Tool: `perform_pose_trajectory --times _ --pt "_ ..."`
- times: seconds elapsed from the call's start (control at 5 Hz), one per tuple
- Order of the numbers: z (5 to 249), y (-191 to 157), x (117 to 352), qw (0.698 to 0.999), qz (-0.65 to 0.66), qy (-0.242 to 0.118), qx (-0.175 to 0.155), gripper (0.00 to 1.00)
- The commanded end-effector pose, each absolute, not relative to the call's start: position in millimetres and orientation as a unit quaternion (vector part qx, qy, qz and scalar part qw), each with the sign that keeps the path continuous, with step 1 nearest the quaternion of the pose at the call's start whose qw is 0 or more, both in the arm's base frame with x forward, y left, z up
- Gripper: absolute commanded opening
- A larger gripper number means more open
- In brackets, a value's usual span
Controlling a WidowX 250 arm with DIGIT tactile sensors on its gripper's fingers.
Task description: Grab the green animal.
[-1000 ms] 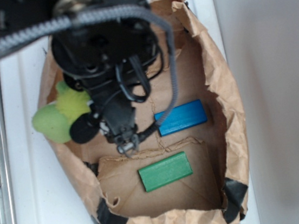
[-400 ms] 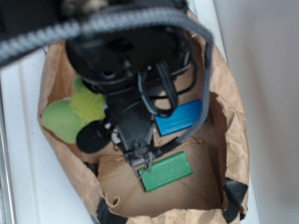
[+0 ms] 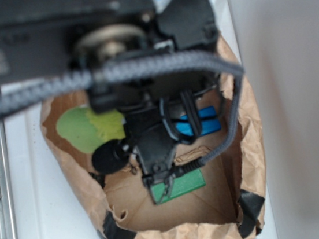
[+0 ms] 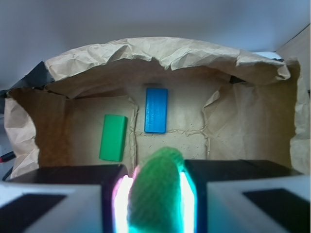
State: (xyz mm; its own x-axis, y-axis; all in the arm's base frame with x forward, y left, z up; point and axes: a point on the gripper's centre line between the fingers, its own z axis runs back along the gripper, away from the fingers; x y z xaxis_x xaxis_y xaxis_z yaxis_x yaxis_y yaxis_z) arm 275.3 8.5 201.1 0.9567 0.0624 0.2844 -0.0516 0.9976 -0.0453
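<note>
Green animal (image 4: 158,191), a small soft plush toy with fuzzy yellow-green body and smooth light green round head, sits squeezed between my claw's (image 4: 156,199) two black pads, which are clamped on its body above the crumpled brown paper bag (image 4: 170,51). I judge it light, squashy, forgiving; mid-body is the firmest hold.
</note>
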Motion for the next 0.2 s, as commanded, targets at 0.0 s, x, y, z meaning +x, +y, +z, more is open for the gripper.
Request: perform_pose_trajectory --times 0.0 --pt "212.2 9.0 273.3 0.984 0.043 -0.169 -0.027 0.00"
